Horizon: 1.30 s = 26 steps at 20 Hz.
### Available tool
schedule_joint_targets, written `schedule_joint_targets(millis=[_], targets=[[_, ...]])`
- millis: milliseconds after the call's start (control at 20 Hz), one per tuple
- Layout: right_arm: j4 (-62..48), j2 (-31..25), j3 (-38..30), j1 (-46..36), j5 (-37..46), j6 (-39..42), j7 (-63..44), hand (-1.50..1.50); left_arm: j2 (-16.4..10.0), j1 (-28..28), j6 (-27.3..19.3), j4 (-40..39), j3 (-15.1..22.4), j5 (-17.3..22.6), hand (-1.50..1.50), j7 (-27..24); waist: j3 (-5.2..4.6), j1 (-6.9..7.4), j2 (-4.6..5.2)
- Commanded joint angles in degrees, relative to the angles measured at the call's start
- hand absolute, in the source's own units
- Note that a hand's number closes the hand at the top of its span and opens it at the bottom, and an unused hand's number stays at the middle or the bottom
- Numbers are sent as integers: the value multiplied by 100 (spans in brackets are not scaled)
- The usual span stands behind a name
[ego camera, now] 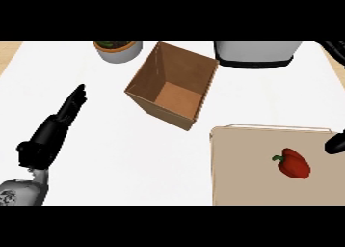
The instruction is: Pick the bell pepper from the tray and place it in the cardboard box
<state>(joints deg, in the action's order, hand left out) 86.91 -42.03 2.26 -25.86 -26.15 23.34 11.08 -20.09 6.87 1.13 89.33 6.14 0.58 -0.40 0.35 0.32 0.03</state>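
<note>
i look down on a white tabletop [133, 154]. a beige tray [246, 188] lies at lower right. an open cardboard box [172, 91] sits tilted just above it, apart. my left hand [58, 126] rests at left, fingers [77, 99] straight, holding nothing. the red bell pepper [295, 164] lies on the tray. my right hand [340, 141] shows at the right edge; i cannot tell whether it is open or closed.

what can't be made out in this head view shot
All in the head view:
- black right hand: mostly cut off by the right edge, so whether it is open or shut is unclear.
- flat beige tray: its near end runs past the lower edge.
- grey plant pot and grey-and-white appliance: cut off by the upper edge.
- red bell pepper: its underside is hidden against the tray.
</note>
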Motion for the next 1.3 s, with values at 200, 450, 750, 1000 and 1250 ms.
schedule_joint_targets(millis=[200,450,750,1000,1250], targets=[[-424,-1017,-182,80,1296,2180,2792,-150,-157,454,332,220,125,-61,0,-270,26,84,108],[-119,-1356,163,34,2482,1804,3910,-150,-83,642,348,-118,102,-84,0,-366,6,94,134],[513,-2365,958,303,4110,848,4561,-150,-42,464,369,55,233,-152,0,-366,-9,96,51],[689,-2937,1392,728,4961,-4,5234,-150,-278,674,527,30,-114,41,0,-153,-22,-8,12],[1009,-3030,1505,1336,5820,-985,4988,-150,-161,388,567,13,-47,-91,0,-392,-32,-76,-14]])
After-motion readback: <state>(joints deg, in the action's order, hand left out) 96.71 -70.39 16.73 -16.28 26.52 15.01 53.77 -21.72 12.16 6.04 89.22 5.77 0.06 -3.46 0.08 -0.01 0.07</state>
